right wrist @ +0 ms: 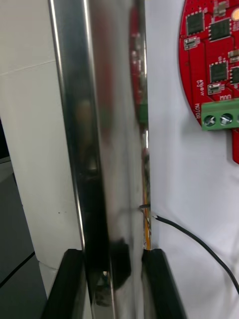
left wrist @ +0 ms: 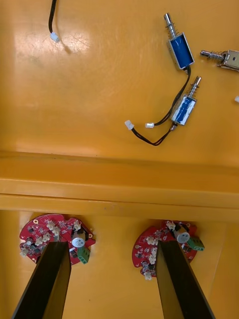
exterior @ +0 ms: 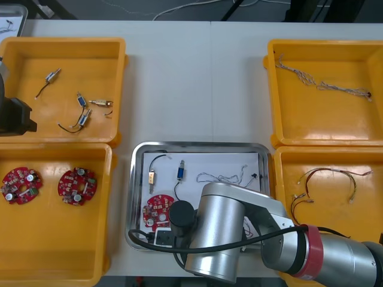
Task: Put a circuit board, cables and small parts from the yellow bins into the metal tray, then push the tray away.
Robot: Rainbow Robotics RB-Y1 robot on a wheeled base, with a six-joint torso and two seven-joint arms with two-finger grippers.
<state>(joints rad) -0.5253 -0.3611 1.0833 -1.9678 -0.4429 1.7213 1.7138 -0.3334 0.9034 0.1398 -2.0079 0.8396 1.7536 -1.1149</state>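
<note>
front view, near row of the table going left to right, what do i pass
near left yellow bin → outer circuit board → inner circuit board → metal tray, right gripper clamped on its near rim → near right yellow bin → red and yellow cables. left gripper hangs open above the near edge of the far left bin.

Beyond the tray (exterior: 197, 145) the table (exterior: 194, 84) lies bare, an open lane between the left far bin (exterior: 121, 89) and right far bin (exterior: 270, 89). The near bins (exterior: 111, 197) hem the tray closely on either side. The right arm (exterior: 233, 239) overhangs its near half, right gripper (right wrist: 112, 259) clamped on the near rim
</note>
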